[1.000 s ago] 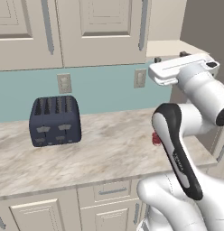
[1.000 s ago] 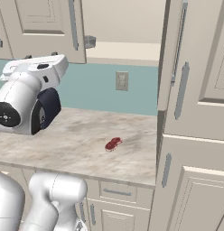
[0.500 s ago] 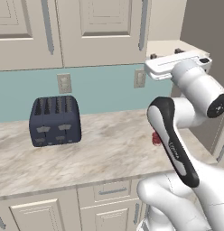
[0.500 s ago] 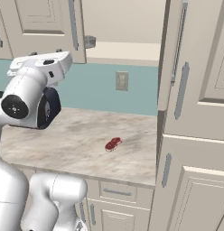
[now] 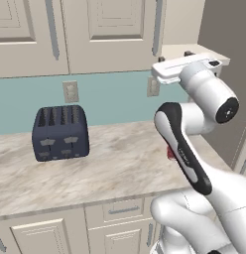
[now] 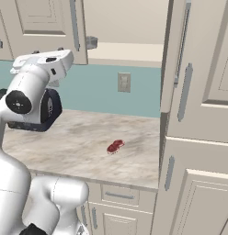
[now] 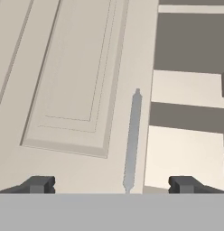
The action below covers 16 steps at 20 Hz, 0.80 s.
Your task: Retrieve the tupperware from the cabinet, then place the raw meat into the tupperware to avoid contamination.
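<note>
The robot is on the first step: getting the tupperware out of the cabinet (image 7: 82, 81). In the hand view the fingers (image 7: 111, 184) are spread wide and grasp nothing. They point at a cabinet door, and its grey handle (image 7: 132, 140) stands between the two tips. To the right of that door the cabinet is open, and a plain shelf (image 7: 188, 88) shows inside. In the right base view the grey tupperware can be seen on the part of the shelf that shows, just right of the door's edge.

In the left base view the hand (image 5: 187, 67) is up high, close to the bottom edge of the cabinet and above the bench (image 5: 120, 163). The meat (image 6: 115, 146) lies on the bench, a small red bit all by itself. It is well apart from the blue toaster (image 5: 60, 131). Nothing touches it.

Next, I think the hand needs to turn to the open side and go along the shelf to the tupperware. Then the fingers can reach in and close on it. They should stay clear of the door edge on the way in. The meat step comes only after the tupperware is down on the bench.
</note>
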### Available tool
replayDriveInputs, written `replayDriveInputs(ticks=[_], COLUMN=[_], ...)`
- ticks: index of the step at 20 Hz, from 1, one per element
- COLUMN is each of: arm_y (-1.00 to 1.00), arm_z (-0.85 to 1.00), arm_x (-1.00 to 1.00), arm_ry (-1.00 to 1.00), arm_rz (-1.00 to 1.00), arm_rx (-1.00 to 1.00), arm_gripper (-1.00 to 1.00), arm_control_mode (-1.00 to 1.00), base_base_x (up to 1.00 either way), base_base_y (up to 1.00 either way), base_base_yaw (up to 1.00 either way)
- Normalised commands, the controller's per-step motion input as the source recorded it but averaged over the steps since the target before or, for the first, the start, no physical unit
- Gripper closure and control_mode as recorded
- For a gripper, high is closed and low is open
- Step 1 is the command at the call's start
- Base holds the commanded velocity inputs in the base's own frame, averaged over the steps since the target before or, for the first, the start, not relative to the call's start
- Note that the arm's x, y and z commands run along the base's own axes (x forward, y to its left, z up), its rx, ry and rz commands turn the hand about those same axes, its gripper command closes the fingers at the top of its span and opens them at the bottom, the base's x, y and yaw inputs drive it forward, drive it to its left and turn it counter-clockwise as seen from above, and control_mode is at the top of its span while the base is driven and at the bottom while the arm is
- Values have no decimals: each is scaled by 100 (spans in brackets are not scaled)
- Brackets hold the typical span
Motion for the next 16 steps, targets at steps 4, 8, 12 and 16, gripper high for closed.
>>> replayDriveInputs(ticks=[4, 8, 12, 16], arm_y=[10, 1, 0, 0], arm_z=[0, 0, 0, 1], arm_x=[21, 19, 13, 13], arm_ry=[0, 0, 0, 0], arm_rz=[-1, -1, -1, -1], arm_rx=[0, 0, 0, 0], arm_gripper=[-100, -100, -100, -100], arm_control_mode=[-100, -100, -100, -100], base_base_x=[0, 0, 0, 0], base_base_y=[0, 0, 0, 0], base_base_yaw=[0, 0, 0, 0])
